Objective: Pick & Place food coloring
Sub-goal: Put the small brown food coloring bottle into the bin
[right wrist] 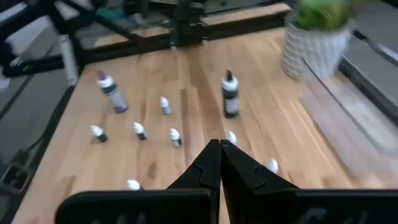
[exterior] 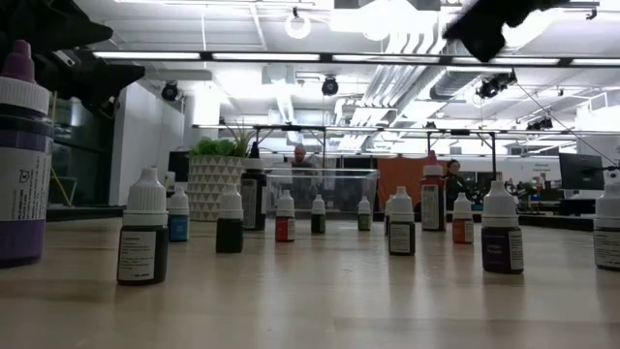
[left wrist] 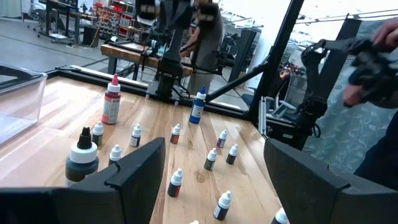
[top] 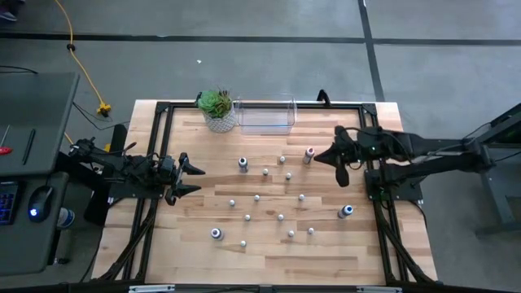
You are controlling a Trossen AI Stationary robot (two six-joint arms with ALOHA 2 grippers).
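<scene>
The food coloring is a scatter of small bottles standing upright on their bases across the wooden table (top: 269, 252). Several tiny white-capped ones (top: 256, 198) stand in the middle. Bigger ones stand around them: a dark one (top: 242, 164), a red one (top: 308, 155), a blue-topped one (top: 346, 212) and another (top: 216, 234). My left gripper (top: 195, 179) waits open and level at the table's left edge, its fingers (left wrist: 137, 174) empty. My right gripper (top: 342, 175) is shut and empty, raised above the table's right side and slanting down toward the bottles (right wrist: 230, 93).
A clear plastic bin (top: 264, 115) stands at the far edge, with a green potted plant (top: 217, 108) in a white pot just to its left. Black frame rails (top: 383, 212) run along the table's left, right and far edges. A bare strip of wood lies along the near edge.
</scene>
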